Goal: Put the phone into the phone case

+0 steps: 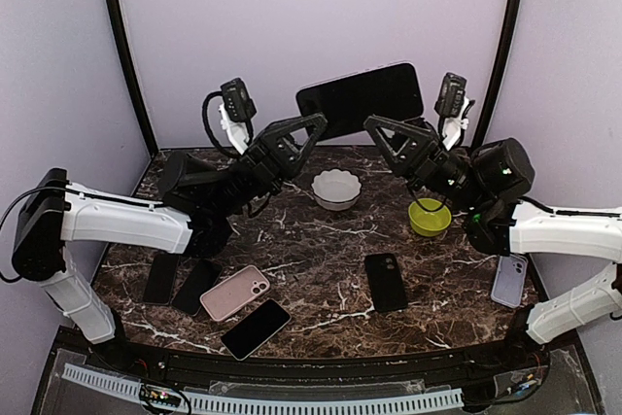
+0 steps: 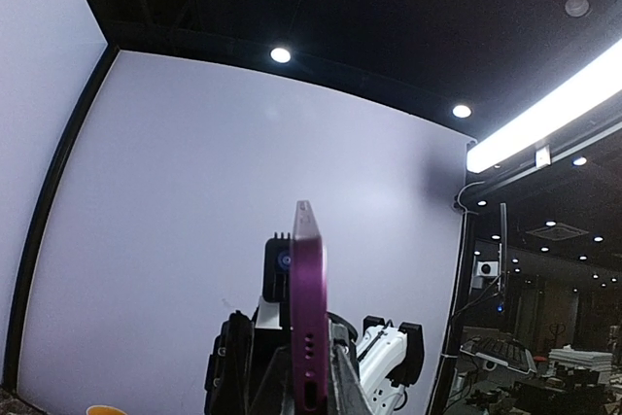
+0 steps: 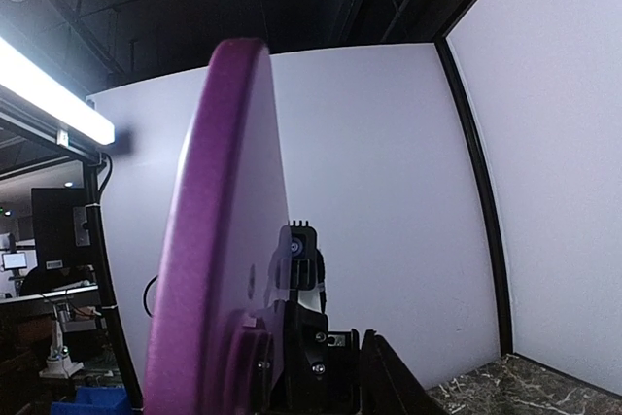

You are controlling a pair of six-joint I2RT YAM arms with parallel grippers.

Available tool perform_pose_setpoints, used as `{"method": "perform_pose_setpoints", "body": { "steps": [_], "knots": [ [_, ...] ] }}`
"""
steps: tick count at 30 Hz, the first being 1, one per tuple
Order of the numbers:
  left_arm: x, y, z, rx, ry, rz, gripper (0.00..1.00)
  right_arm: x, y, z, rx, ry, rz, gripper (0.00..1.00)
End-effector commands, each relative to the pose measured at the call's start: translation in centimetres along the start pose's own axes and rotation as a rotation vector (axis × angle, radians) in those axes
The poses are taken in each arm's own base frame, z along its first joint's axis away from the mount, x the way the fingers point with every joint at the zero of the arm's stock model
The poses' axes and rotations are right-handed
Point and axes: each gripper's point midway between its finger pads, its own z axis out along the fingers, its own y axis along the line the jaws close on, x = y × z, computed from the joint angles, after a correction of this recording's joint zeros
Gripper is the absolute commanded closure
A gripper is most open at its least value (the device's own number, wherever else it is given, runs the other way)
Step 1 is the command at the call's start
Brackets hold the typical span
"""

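A phone [image 1: 360,99] with a dark screen and a purple rim is held up in the air at the back, between both arms. My left gripper [image 1: 313,128] is shut on its lower left end. In the left wrist view the purple edge [image 2: 309,308] stands upright between the fingers of that gripper [image 2: 311,381]. My right gripper [image 1: 397,131] is open. In the right wrist view the purple back [image 3: 219,240] lies against the left side of that gripper [image 3: 311,362], and the right finger [image 3: 389,381] stands apart from it.
On the marble table [image 1: 311,240] lie a pink case [image 1: 235,292], a black phone [image 1: 256,328], a black case [image 1: 386,281], two dark phones [image 1: 180,282] at the left and a lavender one [image 1: 509,280] at the right. A white bowl [image 1: 336,189] and a green bowl [image 1: 429,217] stand behind.
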Motion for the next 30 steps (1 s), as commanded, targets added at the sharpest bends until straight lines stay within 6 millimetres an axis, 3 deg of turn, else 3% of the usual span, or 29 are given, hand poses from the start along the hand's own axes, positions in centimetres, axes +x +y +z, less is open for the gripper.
{"method": "perform_pose_setpoints", "body": {
  "steps": [1, 5, 9, 13, 15, 16, 18, 19, 20, 21, 23, 26, 29, 30],
  "knots": [
    [-2.8, -2.1, 0.9, 0.088, -0.102, 0.019, 1.0, -1.8, 0.9, 0.7, -0.03, -0.039, -0.036, 0.6],
    [-2.1, -2.1, 1.3, 0.099, -0.08, 0.016, 1.0, -1.8, 0.8, 0.9, -0.024, -0.031, -0.053, 0.69],
    [-1.9, -2.5, 1.2, 0.103, -0.072, 0.031, 1.0, -1.9, 0.9, 1.0, -0.023, -0.018, -0.064, 1.0],
    [-1.4, -2.5, 1.1, 0.089, -0.048, 0.055, 1.0, -2.3, 0.9, 0.7, -0.006, -0.014, -0.084, 1.0],
    [-0.7, -2.4, 0.5, 0.071, -0.009, 0.085, 0.78, -2.5, 1.4, 0.7, -0.029, 0.016, -0.107, 1.0],
    [-0.4, -2.3, 0.1, 0.059, 0.006, 0.098, 0.58, -2.5, 1.9, 0.8, -0.057, 0.049, -0.125, 1.0],
    [1.3, -1.7, -1.6, -0.003, 0.098, 0.175, 0.4, -1.5, 2.7, 0.8, -0.113, 0.183, -0.163, 1.0],
    [1.7, -2.1, -2.6, -0.016, 0.142, 0.197, 0.38, -0.7, 3.0, 0.7, -0.127, 0.272, -0.194, 1.0],
    [4.1, -0.9, -3.6, -0.065, 0.272, 0.236, 0.36, 0.6, 3.1, 0.0, -0.136, 0.383, -0.205, 1.0],
    [3.5, -1.5, -3.9, -0.077, 0.308, 0.266, 0.35, 2.7, 2.8, -1.3, -0.12, 0.533, -0.178, 1.0],
    [5.4, -0.5, -5.7, -0.171, 0.495, 0.301, 0.34, 4.0, 3.0, -3.5, -0.101, 0.687, -0.193, 1.0],
    [7.2, -1.1, -9.1, -0.205, 0.67, 0.33, 0.33, 4.5, 3.6, -6.0, -0.068, 0.827, -0.177, 1.0],
    [8.3, -1.6, -10.9, -0.203, 0.775, 0.34, 0.32, 4.2, 3.0, -7.7, 0.02, 0.939, -0.184, 1.0],
    [8.2, -1.6, -10.8, -0.21, 0.787, 0.342, 0.32, 4.1, 3.1, -8.2, 0.032, 0.965, -0.175, 1.0]
  ]
}}
